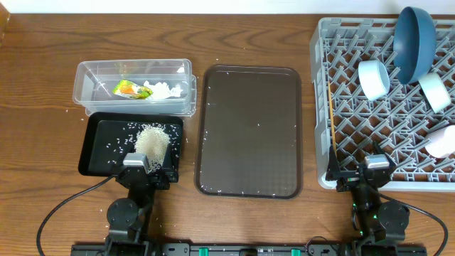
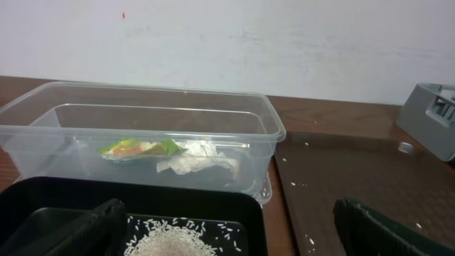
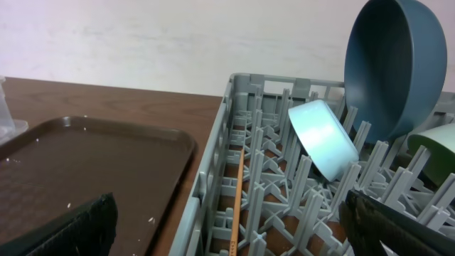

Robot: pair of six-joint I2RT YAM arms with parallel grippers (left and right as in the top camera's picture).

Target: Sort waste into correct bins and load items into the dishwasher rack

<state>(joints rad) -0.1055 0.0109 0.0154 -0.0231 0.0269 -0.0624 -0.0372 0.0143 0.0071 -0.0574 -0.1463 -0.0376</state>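
The yellow-orange wrapper and crumpled tissue lie in the clear tub. A rice pile sits in the black tray. In the grey rack stand the blue bowl, white bowl, mint bowl, cup and wooden stick. My left gripper is open at the black tray's near edge. My right gripper is open at the rack's near left corner. Both hold nothing.
A brown serving tray lies between the bins and the rack, with a few loose rice grains on it. More grains are scattered on the wooden table around the black tray. A pale wall rises behind the table.
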